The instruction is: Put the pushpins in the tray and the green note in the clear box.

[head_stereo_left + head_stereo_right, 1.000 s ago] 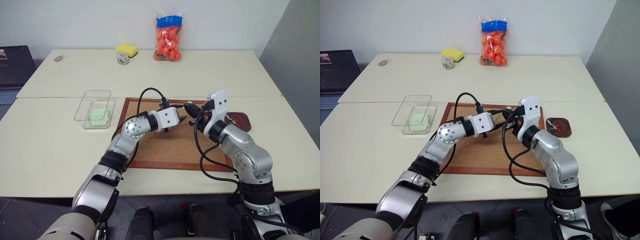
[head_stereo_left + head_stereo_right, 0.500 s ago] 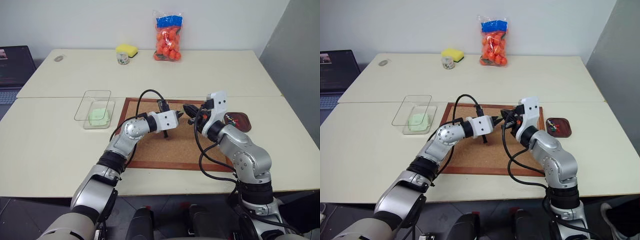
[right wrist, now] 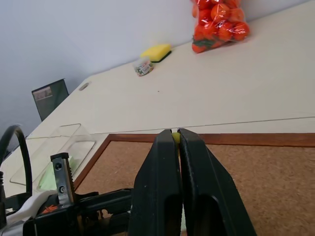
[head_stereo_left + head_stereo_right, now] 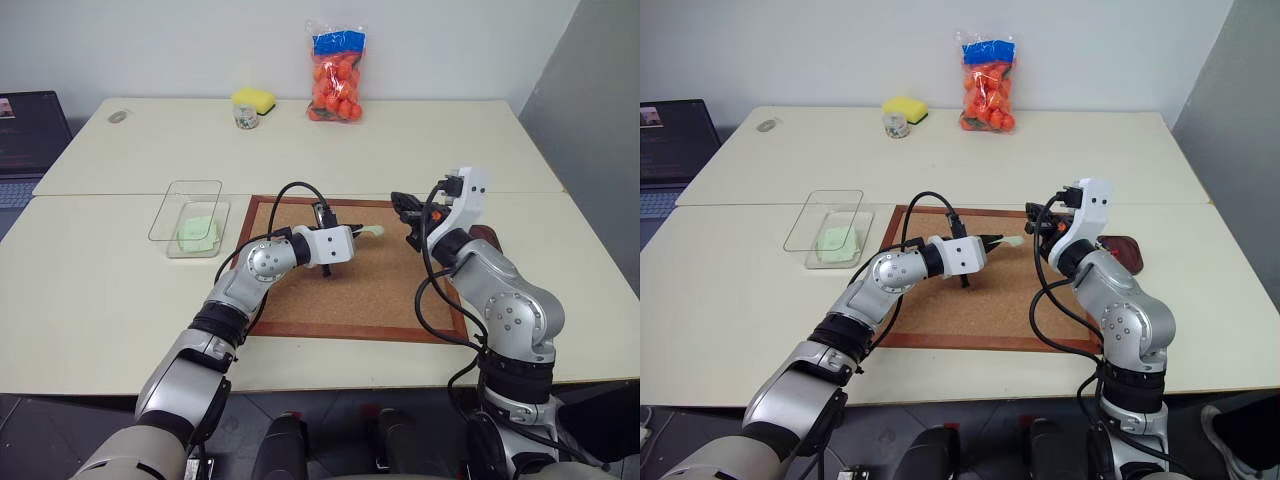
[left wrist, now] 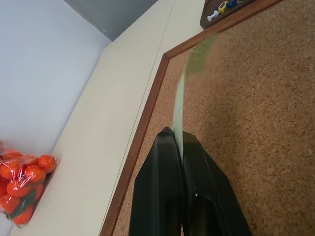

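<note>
Green note (image 5: 183,96) pinched above corkboard (image 5: 246,123)

Two cream benches (image 4: 420,140) stand pushed together, a seam between them. Behind them rises a plain white wall (image 4: 180,40); a grey wall (image 4: 590,120) closes the right side. A laptop (image 4: 25,140) sits at far left.

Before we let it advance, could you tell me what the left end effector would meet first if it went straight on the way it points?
Probably the tray holding pushpins past the corkboard frame; the left end effector, shut on a green note, aims there, though depth is unclear.
</note>
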Available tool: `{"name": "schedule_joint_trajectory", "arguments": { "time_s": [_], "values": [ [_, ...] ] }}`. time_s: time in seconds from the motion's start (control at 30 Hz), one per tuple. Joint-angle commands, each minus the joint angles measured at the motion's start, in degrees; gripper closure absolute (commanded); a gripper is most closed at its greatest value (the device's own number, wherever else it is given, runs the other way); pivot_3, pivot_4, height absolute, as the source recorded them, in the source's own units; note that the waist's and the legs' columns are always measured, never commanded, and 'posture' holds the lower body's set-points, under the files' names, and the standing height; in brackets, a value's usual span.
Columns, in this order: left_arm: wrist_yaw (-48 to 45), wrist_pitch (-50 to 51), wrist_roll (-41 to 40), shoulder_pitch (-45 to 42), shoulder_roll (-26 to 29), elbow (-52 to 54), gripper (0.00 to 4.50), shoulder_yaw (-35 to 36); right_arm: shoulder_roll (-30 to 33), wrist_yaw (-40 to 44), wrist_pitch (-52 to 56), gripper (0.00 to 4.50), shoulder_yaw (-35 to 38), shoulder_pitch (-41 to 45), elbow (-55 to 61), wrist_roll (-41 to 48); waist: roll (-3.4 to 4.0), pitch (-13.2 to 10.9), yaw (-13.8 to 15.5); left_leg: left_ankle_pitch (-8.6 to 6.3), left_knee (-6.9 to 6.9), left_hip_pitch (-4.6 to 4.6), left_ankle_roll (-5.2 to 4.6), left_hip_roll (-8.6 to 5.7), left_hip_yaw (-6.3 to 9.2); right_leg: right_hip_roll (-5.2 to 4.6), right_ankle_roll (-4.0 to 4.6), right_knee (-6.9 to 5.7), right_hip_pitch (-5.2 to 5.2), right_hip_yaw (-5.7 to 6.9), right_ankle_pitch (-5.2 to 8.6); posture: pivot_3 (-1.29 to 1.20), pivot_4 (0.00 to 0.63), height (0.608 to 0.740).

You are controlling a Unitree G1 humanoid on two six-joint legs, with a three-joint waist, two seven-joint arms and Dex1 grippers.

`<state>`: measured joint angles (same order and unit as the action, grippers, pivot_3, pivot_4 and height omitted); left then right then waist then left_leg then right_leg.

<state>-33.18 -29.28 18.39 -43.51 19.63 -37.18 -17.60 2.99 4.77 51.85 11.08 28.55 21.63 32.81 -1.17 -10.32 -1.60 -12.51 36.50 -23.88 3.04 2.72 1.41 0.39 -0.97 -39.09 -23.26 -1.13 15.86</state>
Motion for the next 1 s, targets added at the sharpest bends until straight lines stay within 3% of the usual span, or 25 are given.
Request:
{"name": "schedule_joint_trajectory", "arguments": {
  "time_s": [0.03,0.27,0.37,0.9,1.0],
  "values": [
    [0.03,-0.31,-1.27,-0.25,0.54,1.44,4.47,0.82,5.87,1.05,-1.86,4.5,2.2,-0.7,4.65,-1.0,0.0,0.0,0.0,0.0,0.0,0.0,0.0,0.0,-0.01,0.0,0.0,0.0,0.0,-0.01,0.0,0.0,0.15,0.74],
    [-2.6,6.03,-7.19,1.04,0.13,4.1,4.47,3.71,21.13,3.99,-4.73,4.5,1.14,-9.81,2.45,-9.57,-0.01,0.0,0.13,0.0,-0.01,-0.03,0.0,-0.03,-0.02,-0.03,-0.01,0.06,0.01,0.0,0.01,0.0,0.15,0.74],
    [-3.08,8.13,-8.55,1.46,0.12,4.96,4.47,4.42,23.55,4.11,-8.44,4.5,-0.33,-11.73,-2.0,-13.78,-0.01,-0.01,-0.24,0.0,0.0,0.0,0.0,-0.03,-0.04,-0.02,-0.02,0.04,0.0,-0.03,0.01,0.0,0.15,0.74],
    [-2.98,12.83,-9.94,3.56,1.03,9.78,4.47,5.26,21.02,7.8,-16.01,4.5,1.29,-4.45,-23.32,-15.54,-0.01,-0.01,-0.01,0.02,0.01,0.03,-0.03,-0.02,-0.07,0.02,-0.04,0.02,0.0,-0.1,-0.02,0.0,0.15,0.74],
    [-3.02,13.2,-9.87,3.85,1.1,10.22,4.5,5.48,20.89,8.13,-16.41,3.83,1.24,-4.09,-24.06,-15.85,-0.01,-0.01,0.0,0.02,0.01,0.03,-0.03,-0.02,-0.07,0.02,-0.04,0.01,0.0,-0.11,-0.03,0.0,0.15,0.74]
  ]
}}
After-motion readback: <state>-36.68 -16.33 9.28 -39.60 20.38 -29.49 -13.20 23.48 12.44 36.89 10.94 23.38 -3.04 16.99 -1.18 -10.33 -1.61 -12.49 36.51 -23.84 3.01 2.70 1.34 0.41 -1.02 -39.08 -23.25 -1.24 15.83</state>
